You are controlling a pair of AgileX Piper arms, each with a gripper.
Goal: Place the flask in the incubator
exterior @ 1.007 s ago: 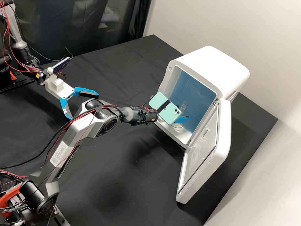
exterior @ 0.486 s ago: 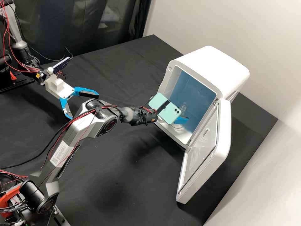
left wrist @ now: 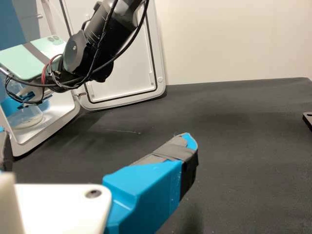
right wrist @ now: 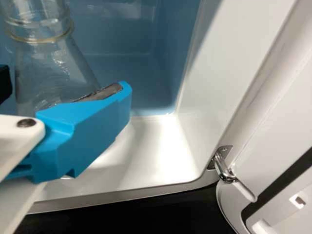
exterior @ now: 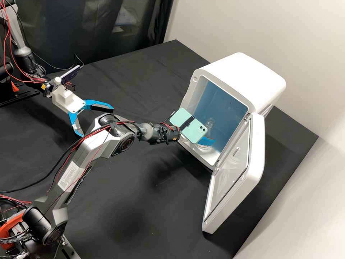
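The clear glass flask [exterior: 210, 124] stands upright inside the white incubator [exterior: 244, 75], near the front of its blue-walled chamber. My right gripper [exterior: 208, 135] is inside the chamber, shut on the flask [right wrist: 44, 63]; one blue finger's [right wrist: 83, 126] grey pad presses against the cone-shaped body. The flask's base [left wrist: 22, 116] is at the white chamber floor [right wrist: 146, 156]. My left gripper [exterior: 87, 116] hangs open over the bench at the far left, holding nothing, with one of its fingers [left wrist: 161, 173] in the left wrist view.
The incubator door [exterior: 233, 172] hangs wide open toward the bench's front right edge, with its hinge [right wrist: 225, 165] beside my right gripper. A mint-green phone [exterior: 187, 125] is strapped to my right wrist. Red cables run along both arms.
My right gripper has sunk slightly inside the chamber and the flask has come down with it. The left arm has not moved.
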